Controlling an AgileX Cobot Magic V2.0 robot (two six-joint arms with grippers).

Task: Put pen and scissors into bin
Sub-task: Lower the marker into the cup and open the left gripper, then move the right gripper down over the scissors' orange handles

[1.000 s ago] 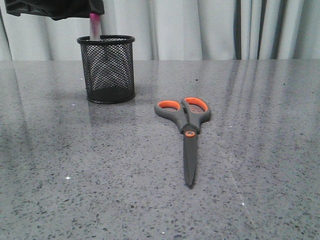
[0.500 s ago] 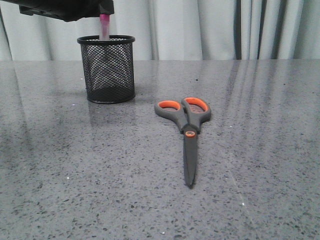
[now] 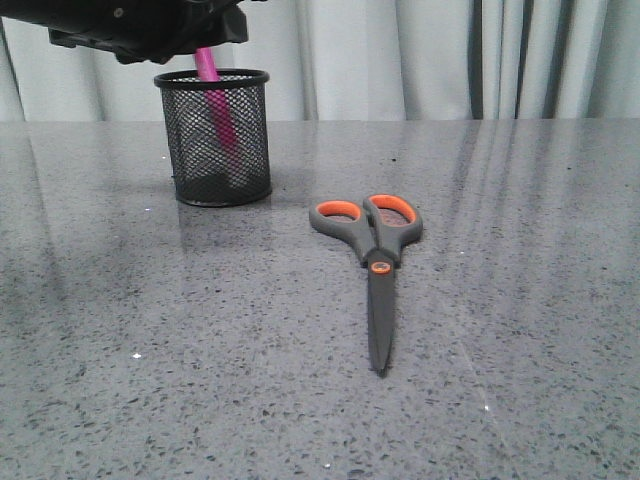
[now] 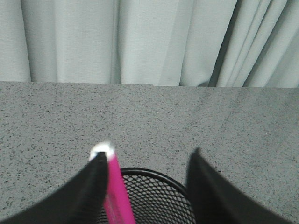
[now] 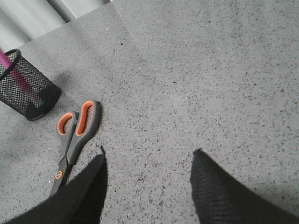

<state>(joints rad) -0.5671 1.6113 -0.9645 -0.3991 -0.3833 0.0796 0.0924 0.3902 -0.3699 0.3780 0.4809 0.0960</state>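
The magenta pen [image 3: 216, 105] stands tilted inside the black mesh bin [image 3: 190, 150] at the back left of the table, its top just above the rim. My left gripper [image 4: 148, 154] hovers right over the bin [image 4: 159, 198], jaws wide apart; the pen [image 4: 117, 191] leans beside one finger, its whitish tip up. The scissors [image 3: 375, 262] lie closed and flat mid-table, handles towards the back, blades towards the front. My right gripper [image 5: 148, 154] is open and empty above bare table, to the right of the scissors [image 5: 74, 130]. The bin [image 5: 28, 93] and pen [image 5: 13, 70] also show in the right wrist view.
Pale curtains [image 3: 420, 55] hang behind the grey speckled table's [image 3: 520, 330] far edge. My left arm's black body [image 3: 130, 25] fills the upper left of the front view, just above the bin.
The pen has dropped down into the bin and now leans to the side. My left gripper has shifted right and slightly down over the bin. The scissors have not moved.
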